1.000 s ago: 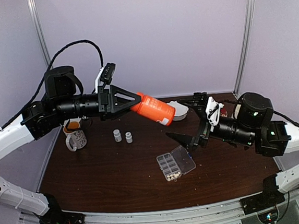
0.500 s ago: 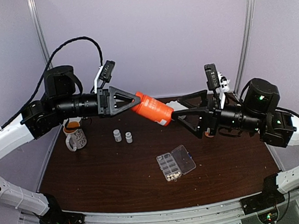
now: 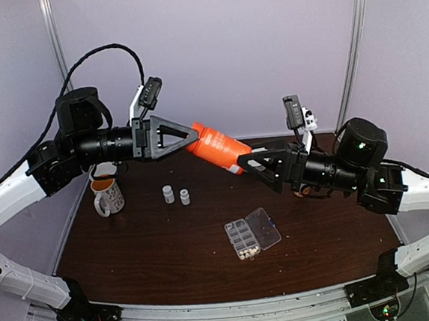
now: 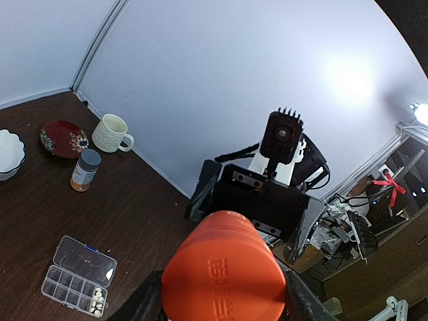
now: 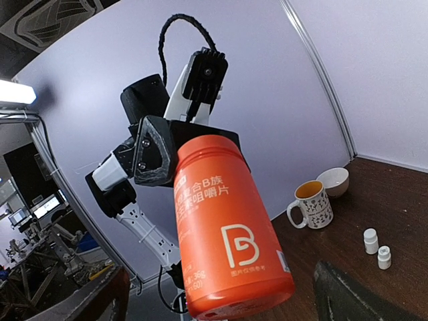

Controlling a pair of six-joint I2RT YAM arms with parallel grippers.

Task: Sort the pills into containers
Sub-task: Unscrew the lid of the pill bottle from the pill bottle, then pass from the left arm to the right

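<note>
Our left gripper (image 3: 191,136) is clamped partway closed on the orange bottle (image 3: 217,147), held aloft. Our right gripper (image 3: 247,160) gapes wide around the bottle's free end, holding nothing. We judge that a crooked close or an early release could drop it. The organizer box (image 3: 252,234) lies well below the right gripper, with pills (image 3: 245,253) in one end cell. The label shows a white "B" and "咀嚼片".

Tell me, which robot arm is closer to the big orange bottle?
Left. The left gripper is clamped on one end of the orange bottle, holding it in the air. The right gripper is at the other end, jaws wide open, not gripping it.
</note>
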